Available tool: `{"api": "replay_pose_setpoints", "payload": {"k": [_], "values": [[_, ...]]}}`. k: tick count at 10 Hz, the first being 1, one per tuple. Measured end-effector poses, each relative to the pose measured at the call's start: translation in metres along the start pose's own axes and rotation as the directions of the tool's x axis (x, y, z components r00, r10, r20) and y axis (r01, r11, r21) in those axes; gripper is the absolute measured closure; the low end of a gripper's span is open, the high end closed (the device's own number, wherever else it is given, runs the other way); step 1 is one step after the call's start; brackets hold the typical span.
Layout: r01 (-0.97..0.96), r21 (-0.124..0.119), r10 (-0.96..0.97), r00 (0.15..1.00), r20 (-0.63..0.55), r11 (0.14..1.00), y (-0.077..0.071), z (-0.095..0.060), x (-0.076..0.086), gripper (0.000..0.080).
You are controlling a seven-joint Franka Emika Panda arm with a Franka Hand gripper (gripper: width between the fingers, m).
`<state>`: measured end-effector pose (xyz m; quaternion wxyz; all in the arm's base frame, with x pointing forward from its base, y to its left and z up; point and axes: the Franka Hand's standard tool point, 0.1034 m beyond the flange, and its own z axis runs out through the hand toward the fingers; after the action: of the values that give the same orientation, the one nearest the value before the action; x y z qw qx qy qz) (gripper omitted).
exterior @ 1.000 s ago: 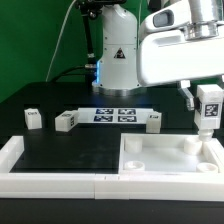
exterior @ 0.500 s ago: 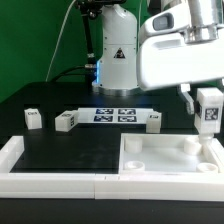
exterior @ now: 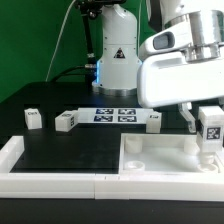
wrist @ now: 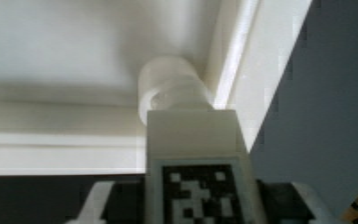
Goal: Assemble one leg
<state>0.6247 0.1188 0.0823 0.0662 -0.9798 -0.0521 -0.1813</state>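
Note:
My gripper (exterior: pixel 207 122) is shut on a white leg (exterior: pixel 209 125) with a black-and-white tag, held upright at the exterior view's right. The leg's lower end sits right at the near right corner socket (exterior: pixel 206 155) of the large white square panel (exterior: pixel 160 156). In the wrist view the leg (wrist: pixel 197 150) runs from between my fingers (wrist: pixel 114 203) down to a round socket (wrist: pixel 172 85) in the panel corner; whether it is seated I cannot tell. Three more legs lie on the black table: one (exterior: pixel 33 118) at the left, one (exterior: pixel 66 121) beside it, one (exterior: pixel 153 121) near the middle.
The marker board (exterior: pixel 115 115) lies at the back centre in front of the robot base (exterior: pixel 117 60). Long white border rails (exterior: pixel 55 180) frame the front and the left side (exterior: pixel 10 152) of the work area.
My gripper has come down with the leg, bringing its lower end to the panel's near right corner socket. The arm's body now fills more of the exterior view.

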Motion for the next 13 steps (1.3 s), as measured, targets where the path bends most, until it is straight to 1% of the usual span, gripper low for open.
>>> {"api": "replay_pose_setpoints", "payload": {"k": [2, 5, 7, 8, 9, 11, 12, 13], "values": [[-0.001, -0.003, 0.001, 0.999, -0.033, 1.0, 0.001, 0.003, 0.004, 0.0509], [-0.005, -0.004, 0.005, 1.0, -0.021, 1.0, 0.003, 0.014, -0.005, 0.0509], [-0.005, -0.004, 0.004, 1.0, -0.021, 1.0, 0.003, 0.015, -0.005, 0.0509], [-0.005, -0.006, 0.004, 0.999, -0.037, 1.0, 0.003, 0.016, -0.005, 0.0509], [-0.007, -0.01, 0.006, 0.997, -0.083, 1.0, 0.003, 0.017, -0.001, 0.0509], [-0.007, -0.01, 0.006, 0.996, -0.088, 1.0, 0.003, 0.017, 0.0, 0.0509], [-0.007, -0.01, 0.006, 0.996, -0.088, 1.0, 0.003, 0.017, 0.0, 0.0348], [-0.007, -0.01, 0.006, 0.996, -0.088, 1.0, 0.003, 0.017, 0.0, 0.0223]]}}
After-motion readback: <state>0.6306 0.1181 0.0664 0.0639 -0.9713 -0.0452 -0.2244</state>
